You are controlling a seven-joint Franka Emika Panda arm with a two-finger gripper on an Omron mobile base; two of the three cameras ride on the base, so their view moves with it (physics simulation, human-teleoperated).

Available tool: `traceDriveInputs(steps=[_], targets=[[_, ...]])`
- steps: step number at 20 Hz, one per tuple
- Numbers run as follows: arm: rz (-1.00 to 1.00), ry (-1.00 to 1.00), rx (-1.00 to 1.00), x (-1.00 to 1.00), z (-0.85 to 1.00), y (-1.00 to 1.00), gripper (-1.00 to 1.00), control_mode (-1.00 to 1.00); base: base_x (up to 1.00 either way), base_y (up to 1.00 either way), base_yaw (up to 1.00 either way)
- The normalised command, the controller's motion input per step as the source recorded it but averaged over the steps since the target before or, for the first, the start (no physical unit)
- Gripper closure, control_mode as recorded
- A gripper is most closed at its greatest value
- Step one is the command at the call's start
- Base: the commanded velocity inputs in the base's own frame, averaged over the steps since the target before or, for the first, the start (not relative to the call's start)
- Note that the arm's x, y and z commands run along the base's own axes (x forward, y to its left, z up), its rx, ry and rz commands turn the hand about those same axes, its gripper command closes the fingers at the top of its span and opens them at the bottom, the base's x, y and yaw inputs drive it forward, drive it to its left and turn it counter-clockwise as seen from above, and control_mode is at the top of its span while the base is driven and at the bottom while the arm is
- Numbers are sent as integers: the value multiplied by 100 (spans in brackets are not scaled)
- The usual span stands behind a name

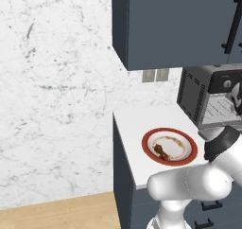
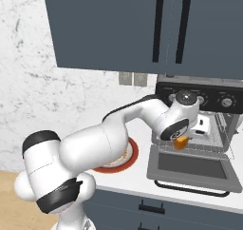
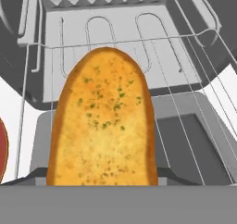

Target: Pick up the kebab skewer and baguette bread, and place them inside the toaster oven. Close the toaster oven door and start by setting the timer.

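A: One item is sitting on the round red-rimmed plate [image 1: 185,143]: the short dark red and brown kebab skewer [image 1: 161,151].

B: Where is the golden-orange baguette bread [image 3: 105,126] hanging?

A: The two-finger gripper [image 2: 182,139] is clamping it between closed fingers, over the boxy dark grey toaster oven's [image 2: 216,111] grey-framed drop-down door [image 2: 190,166], which is lying open, just before the wire rack [image 3: 139,28].

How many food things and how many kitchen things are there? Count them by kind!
Bread: 1, the baguette bread, held at the oven's mouth.
Skewers: 1, the kebab skewer.
Plates: 1, the red-rimmed plate.
Ovens: 1, the toaster oven, door down.
Total: 4.
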Motion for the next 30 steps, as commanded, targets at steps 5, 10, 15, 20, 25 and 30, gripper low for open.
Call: traceDriveInputs(steps=[5, 10, 15, 20, 25, 30], targets=[[-9, 0, 12, 10, -9, -1, 100, -100, 0, 0, 0], [-4, -2, 6, 22, -11, -1, 100, -100, 0, 0, 0], [-2, -7, 2, 19, -30, 0, 100, -100, 0, 0, 0], [0, -8, 1, 27, -16, 0, 100, -100, 0, 0, 0], [0, -3, 0, 19, -8, 0, 100, -100, 0, 0, 0], [0, 0, 0, 22, -17, 0, 100, -100, 0, 0, 0]])
